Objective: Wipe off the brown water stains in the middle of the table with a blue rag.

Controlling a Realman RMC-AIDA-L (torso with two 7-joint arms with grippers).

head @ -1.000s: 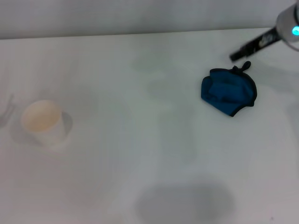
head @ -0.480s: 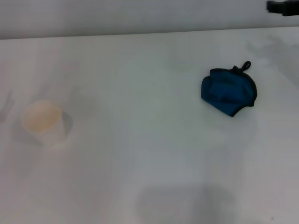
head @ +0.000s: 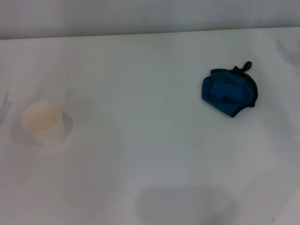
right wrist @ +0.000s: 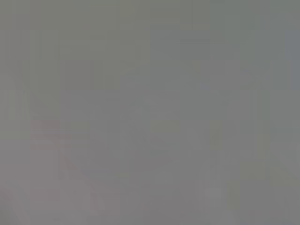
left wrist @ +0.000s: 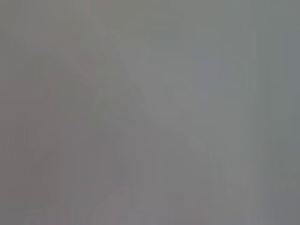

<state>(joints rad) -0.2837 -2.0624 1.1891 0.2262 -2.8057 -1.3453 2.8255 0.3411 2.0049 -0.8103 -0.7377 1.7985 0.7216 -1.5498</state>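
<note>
A crumpled blue rag (head: pixel 229 91) and a cream paper cup (head: pixel 43 123) sit well apart on a white table (head: pixel 150 154); no writing visible, neither gripper in view.

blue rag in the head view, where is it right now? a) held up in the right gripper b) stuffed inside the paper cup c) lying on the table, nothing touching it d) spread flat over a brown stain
c: the blue rag lies bunched on the bare white table, far from the paper cup, and neither gripper is in view.
</note>
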